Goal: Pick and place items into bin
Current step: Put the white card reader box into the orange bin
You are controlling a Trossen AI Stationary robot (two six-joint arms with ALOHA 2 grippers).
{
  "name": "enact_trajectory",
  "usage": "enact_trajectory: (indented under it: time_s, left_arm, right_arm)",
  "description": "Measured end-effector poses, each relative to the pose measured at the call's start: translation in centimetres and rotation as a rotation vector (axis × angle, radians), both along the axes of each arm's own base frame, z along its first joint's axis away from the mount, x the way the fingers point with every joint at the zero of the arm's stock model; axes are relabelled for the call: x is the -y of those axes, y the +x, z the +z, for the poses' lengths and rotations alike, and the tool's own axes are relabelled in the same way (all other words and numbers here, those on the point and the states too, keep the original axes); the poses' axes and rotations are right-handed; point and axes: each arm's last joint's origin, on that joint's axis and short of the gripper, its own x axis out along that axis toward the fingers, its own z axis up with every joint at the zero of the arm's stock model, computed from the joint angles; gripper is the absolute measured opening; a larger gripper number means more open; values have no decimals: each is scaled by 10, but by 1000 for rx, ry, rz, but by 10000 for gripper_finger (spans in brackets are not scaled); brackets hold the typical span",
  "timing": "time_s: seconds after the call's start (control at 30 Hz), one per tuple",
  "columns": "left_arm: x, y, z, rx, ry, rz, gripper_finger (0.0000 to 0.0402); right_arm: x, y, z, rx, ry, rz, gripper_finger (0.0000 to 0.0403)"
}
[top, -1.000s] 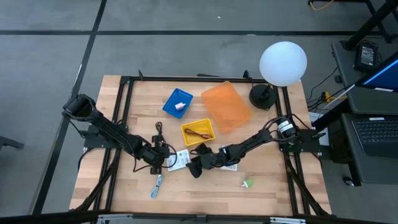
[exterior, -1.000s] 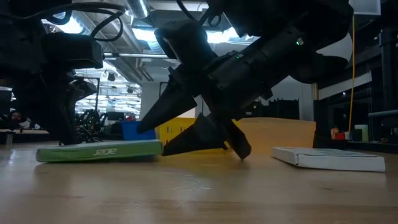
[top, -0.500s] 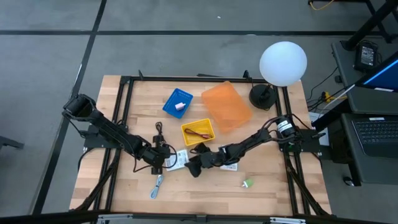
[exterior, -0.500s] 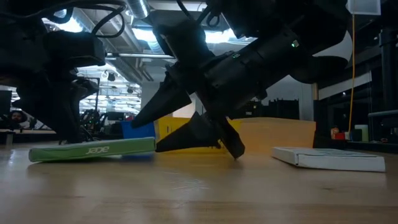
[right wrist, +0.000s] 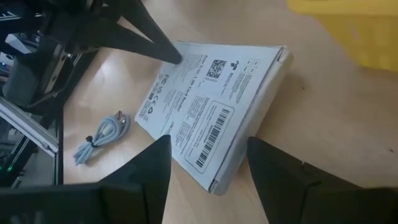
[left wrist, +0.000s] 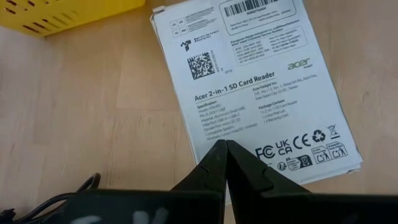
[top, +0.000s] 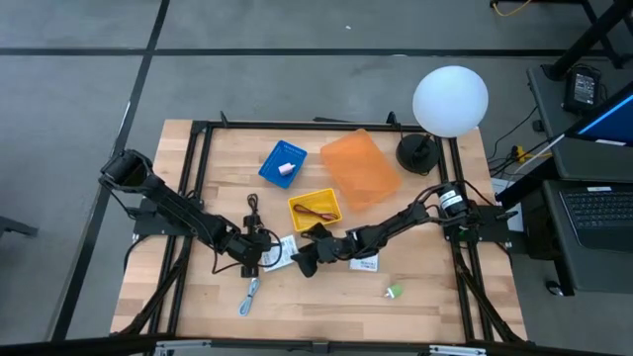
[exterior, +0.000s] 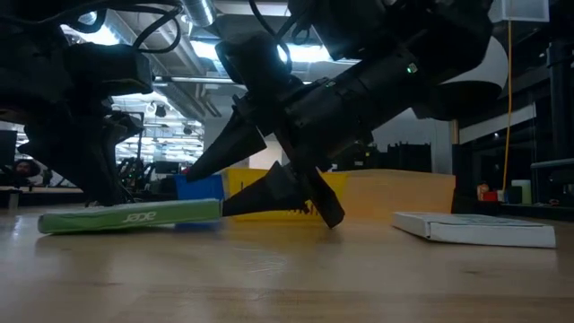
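Packet, the white labelled one, lies flat on the wooden surface between the two arms, just in front of the yellow bin, and both sets of jaws work at it. The right gripper has its jaws spread wide, straddling the packet's near corner without closing on it, seemingly lined up to pinch its edge. The left gripper has its jaws pressed together into a single point whose tip rests on the packet's printed face, probably to pin it so it cannot slide away while the other arm takes hold. Out from there, a second white packet lies partly under the right arm, a black cord lies behind the left gripper, a pale coiled cable and a small green piece sit nearer the front edge, a blue bin holds a pink block, and an orange lid lies beyond. The left wrist view alone makes the label legible as an SD card reader; the right wrist view shows the packet's thickness and, alone, the left tip touching it. The low view shows the packet's green spine and how low the right gripper reaches, which the high view flattens.
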Motion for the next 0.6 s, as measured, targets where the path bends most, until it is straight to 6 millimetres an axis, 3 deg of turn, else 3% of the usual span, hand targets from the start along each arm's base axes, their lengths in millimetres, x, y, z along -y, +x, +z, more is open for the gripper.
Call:
enact_trajectory:
  time_s: [0.6]
  left_arm:
    - [-3,7,3,54,5,-17,3]
  right_arm:
    - [0,15,12,65,10,81,193]
